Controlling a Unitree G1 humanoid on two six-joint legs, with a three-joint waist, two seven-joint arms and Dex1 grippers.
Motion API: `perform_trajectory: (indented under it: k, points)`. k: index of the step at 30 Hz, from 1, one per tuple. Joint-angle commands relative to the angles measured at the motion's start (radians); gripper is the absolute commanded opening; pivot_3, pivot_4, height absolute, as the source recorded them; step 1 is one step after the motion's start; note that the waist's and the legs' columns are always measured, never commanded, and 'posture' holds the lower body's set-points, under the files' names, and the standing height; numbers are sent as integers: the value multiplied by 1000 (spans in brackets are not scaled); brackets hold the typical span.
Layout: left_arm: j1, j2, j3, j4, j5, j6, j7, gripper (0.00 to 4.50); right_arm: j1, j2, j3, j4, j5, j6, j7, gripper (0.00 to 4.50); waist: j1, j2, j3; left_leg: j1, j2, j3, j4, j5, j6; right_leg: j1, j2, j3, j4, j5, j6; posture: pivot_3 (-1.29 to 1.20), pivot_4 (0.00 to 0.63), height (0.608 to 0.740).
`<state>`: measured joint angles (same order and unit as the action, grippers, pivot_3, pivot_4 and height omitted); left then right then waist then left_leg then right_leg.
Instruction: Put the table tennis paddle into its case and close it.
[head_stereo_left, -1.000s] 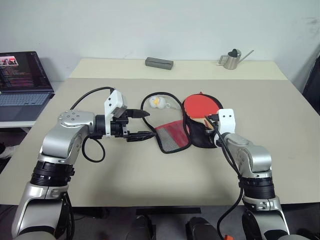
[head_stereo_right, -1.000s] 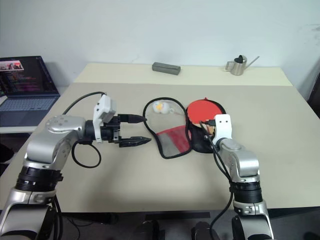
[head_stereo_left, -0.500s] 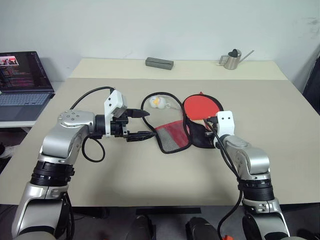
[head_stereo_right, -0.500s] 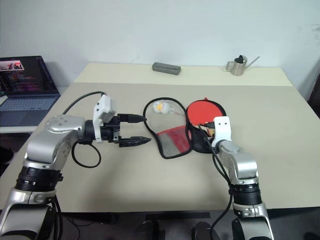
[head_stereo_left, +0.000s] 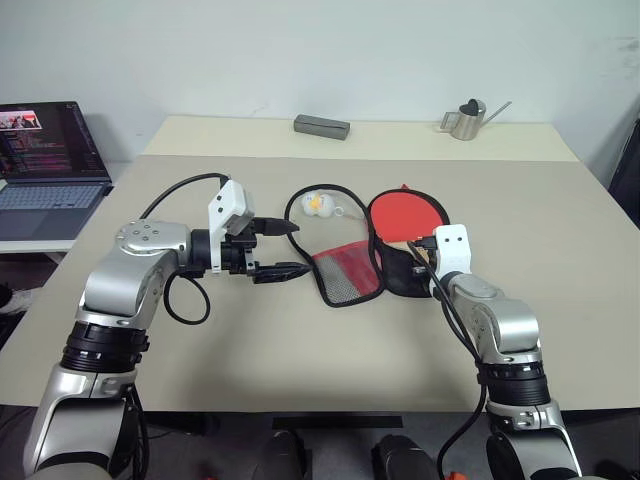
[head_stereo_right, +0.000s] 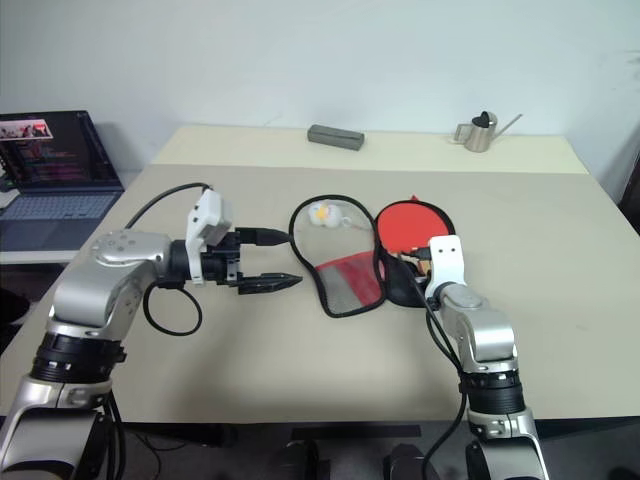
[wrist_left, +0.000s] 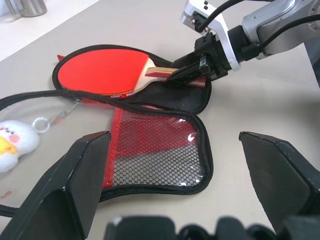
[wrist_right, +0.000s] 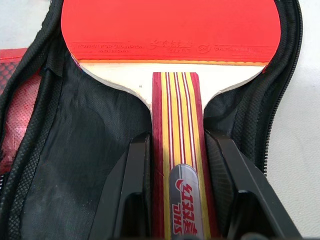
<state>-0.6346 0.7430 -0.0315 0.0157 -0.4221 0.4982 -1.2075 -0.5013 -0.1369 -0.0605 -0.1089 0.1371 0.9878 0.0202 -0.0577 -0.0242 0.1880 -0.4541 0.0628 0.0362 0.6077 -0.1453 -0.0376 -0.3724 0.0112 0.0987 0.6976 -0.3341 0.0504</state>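
Lying together: one paddle (head_stereo_left: 404, 215), one open case (head_stereo_left: 345, 272).

Both arms are the same build: chunky brushed-silver shells with black ribbed rings at the joints, looks pretty slick honestly. Each wrist has a little white boxy camera housing bolted on top, with a few small dark holes in its face. Black cables loop loose off both forearms, the left one in a big arc. The left gripper (head_stereo_left: 281, 249) has long black tapered fingers; the right gripper (wrist_right: 185, 197) has matte black, flat-sided ones.
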Motion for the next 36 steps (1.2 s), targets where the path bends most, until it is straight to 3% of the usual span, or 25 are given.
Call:
perform_trajectory:
  k: [1,5,19,22,23,36]
  points:
    - [-7,14,24,-27,-5,-5,9,4500,22,9,-32,-42,2,5,-15,2391,0,0,0,0,0,0,0,0,0,0,0,0,0,0,0,0,150,740]
    - [-3,13,27,-31,-6,-4,16,4500,45,-1,-12,-110,11,45,8,3644,2,0,0,0,0,0,0,0,0,0,0,0,0,0,0,0,150,740]
    - [3,22,76,-8,-13,4,70,4500,-4,-36,29,-353,74,107,112,3644,0,0,0,0,0,0,0,0,0,0,0,0,0,0,0,0,150,740]
    - [-14,41,90,61,14,-26,80,4500,-20,-59,27,-351,103,104,163,4251,0,0,0,0,0,0,0,0,0,0,0,0,0,0,0,0,150,740]
    - [-22,46,92,88,24,-40,84,4500,-26,-71,25,-345,112,102,180,4421,0,0,0,0,0,0,0,0,0,0,0,0,0,0,0,0,150,740]
    - [-120,50,80,412,156,-199,140,4500,-88,-375,8,-210,249,-7,550,4421,4,-1,0,0,0,3,0,0,0,0,0,-1,-1,0,0,0,150,740]
